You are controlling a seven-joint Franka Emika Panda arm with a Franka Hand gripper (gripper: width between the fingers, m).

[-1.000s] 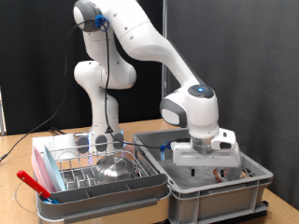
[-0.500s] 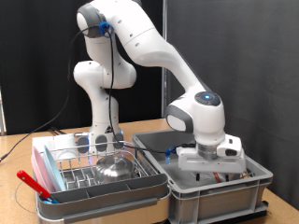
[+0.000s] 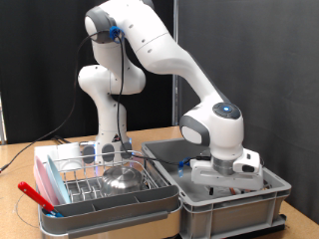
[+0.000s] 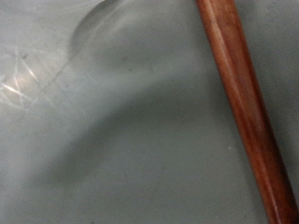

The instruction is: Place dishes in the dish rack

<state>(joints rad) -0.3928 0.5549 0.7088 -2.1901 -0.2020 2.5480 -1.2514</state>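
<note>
Gripper fingers show dark above the near rim of the grey crate (image 3: 231, 199) at the exterior view's right, just below the white hand of the gripper (image 3: 223, 171), and whether the fingers are spread or closed I cannot tell. The wrist view looks close onto the crate's grey floor, with a red-brown handle (image 4: 241, 98) running as a long diagonal stroke across it and, near one corner, the faint curved edge of something clear (image 4: 93, 19), perhaps glassware; no fingertip shows, and nothing is seen between the fingers. The dish rack (image 3: 95, 174), wire prongs in its grey tray, sits on the bench at the exterior view's left, just beside the crate and touching or nearly touching its side wall. A steel bowl (image 3: 124, 179) already lies in the rack, towards the rack's edge nearest the crate. By my judgement the hand is down in the crate among what lies there, with the rack to its side across the crate's wall.
</note>
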